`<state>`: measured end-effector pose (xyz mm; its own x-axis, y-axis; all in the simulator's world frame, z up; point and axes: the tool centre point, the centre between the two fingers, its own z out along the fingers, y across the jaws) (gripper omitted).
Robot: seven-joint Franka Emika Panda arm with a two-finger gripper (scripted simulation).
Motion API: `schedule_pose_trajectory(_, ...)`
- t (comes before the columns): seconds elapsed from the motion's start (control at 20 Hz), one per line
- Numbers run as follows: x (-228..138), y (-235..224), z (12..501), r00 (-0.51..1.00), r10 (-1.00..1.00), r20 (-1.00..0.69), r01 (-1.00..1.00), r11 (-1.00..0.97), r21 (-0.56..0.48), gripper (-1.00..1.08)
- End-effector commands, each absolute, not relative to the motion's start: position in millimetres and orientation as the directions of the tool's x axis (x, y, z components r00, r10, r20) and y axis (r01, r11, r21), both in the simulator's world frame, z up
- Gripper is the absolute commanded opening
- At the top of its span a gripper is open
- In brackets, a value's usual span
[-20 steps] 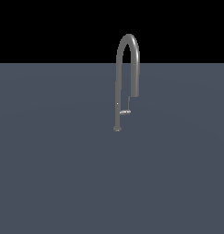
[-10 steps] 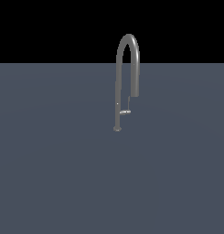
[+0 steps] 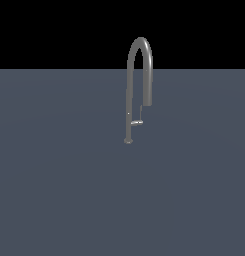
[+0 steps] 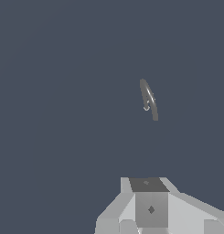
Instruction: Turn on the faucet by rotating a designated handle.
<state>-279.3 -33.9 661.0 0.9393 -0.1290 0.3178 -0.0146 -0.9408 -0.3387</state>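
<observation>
1. the worktop [image 3: 54,190] is a flat slate-grey plane; the faucet stands on it alone, a little toward the exterior view's right of middle.
2. the faucet [image 3: 129,95] is a tall thin grey metal tube arching over to a thicker spout end. it looks rigid and fixed at its small round base, so it should neither flex nor slide when pushed.
3. the pincer [image 4: 151,215] shows only as a pale housing in the wrist view, well apart from the faucet [image 4: 149,98], seen small and from above. its fingertips are out of frame, so i cannot tell whether it is released or clenched.
4. the handle [image 3: 137,122] is a short light-grey stub sticking sideways from the lower stem. smooth and slim, it is probably slippery; i would push or pinch near its free tip for leverage.
</observation>
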Motion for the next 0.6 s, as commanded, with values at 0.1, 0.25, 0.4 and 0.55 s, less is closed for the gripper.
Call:
schedule_pose_trajectory(0.1,-285.5,-60.5,690.2,0.925,-0.181,0.334,-0.010,-0.890,-0.455,-1.00)
schedule_pose_trajectory(0.25,-286.7,-81.8,704.7,0.920,-0.217,0.327,-0.010,-0.846,-0.533,-1.00)
schedule_pose_trajectory(0.4,-285.1,-105.0,715.1,0.918,-0.250,0.308,-0.012,-0.794,-0.607,-1.00)
schedule_pose_trajectory(0.55,-280.3,-129.5,721.2,0.919,-0.281,0.277,-0.020,-0.735,-0.678,-1.00)
